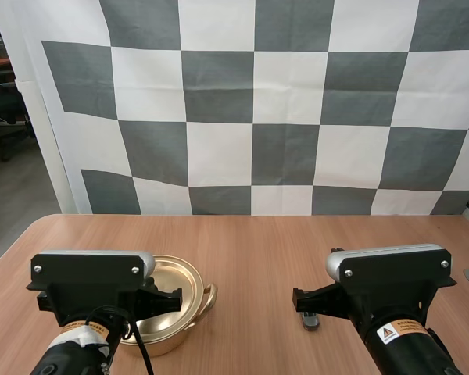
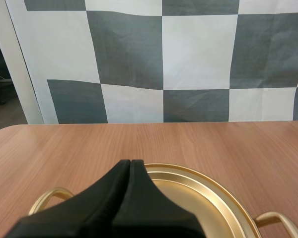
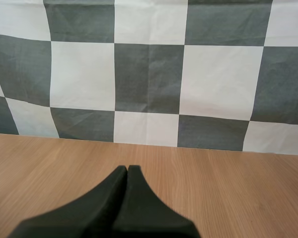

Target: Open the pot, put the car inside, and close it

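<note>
One gold pot (image 1: 177, 291) with two loop handles stands near the table's (image 1: 250, 242) front left corner. The left gripper (image 2: 130, 164) is above the pot, fingers together and empty. The right gripper (image 3: 127, 169) is over bare wood, fingers also together. One small grey thing (image 1: 310, 320) lies beside the right arm; I cannot tell what it is.

The left tool (image 2: 130, 161) has its two black fingers (image 2: 109, 201) pressed together into one dark wedge, gripping nothing. The right tool (image 3: 127, 167) is likewise closed and empty. Behind them, the left arm (image 1: 92, 285) and right arm (image 1: 391, 285) point forward, well apart.
</note>
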Robot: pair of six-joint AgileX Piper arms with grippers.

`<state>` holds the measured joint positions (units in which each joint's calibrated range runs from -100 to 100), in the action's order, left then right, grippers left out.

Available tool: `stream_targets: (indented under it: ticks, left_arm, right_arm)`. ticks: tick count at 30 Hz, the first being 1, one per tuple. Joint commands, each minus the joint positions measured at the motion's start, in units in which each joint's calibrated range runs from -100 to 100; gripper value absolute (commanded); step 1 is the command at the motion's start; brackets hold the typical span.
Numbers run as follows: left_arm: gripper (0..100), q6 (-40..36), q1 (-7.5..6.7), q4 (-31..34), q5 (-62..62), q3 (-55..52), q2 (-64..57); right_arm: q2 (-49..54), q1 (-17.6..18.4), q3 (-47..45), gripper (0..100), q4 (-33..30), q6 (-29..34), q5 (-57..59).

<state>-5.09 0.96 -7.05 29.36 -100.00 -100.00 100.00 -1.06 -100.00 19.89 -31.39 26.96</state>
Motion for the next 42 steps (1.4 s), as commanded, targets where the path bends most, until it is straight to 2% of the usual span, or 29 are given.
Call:
stream_targets:
  ticks: [1, 34, 39, 42]
  left_arm:
    - [0, -0.03, -0.05, 0.02, -0.05, 0.00, 0.00]
    - [0, -0.03, -0.05, 0.02, -0.05, 0.00, 0.00]
    - [0, -0.03, -0.05, -1.46, -0.11, 0.00, 0.00]
    - [0, -0.03, -0.05, -1.46, -0.11, 0.00, 0.00]
  right_arm:
    - [0.00, 0.02, 0.00, 0, 0.00, 0.04, -0.01]
    - [0.00, 0.02, 0.00, 0, 0.00, 0.04, -0.01]
    - [0.00, 0.02, 0.00, 0, 1.72, 0.04, 0.01]
    - [0.00, 0.02, 0.00, 0, 4.82, 0.04, 0.01]
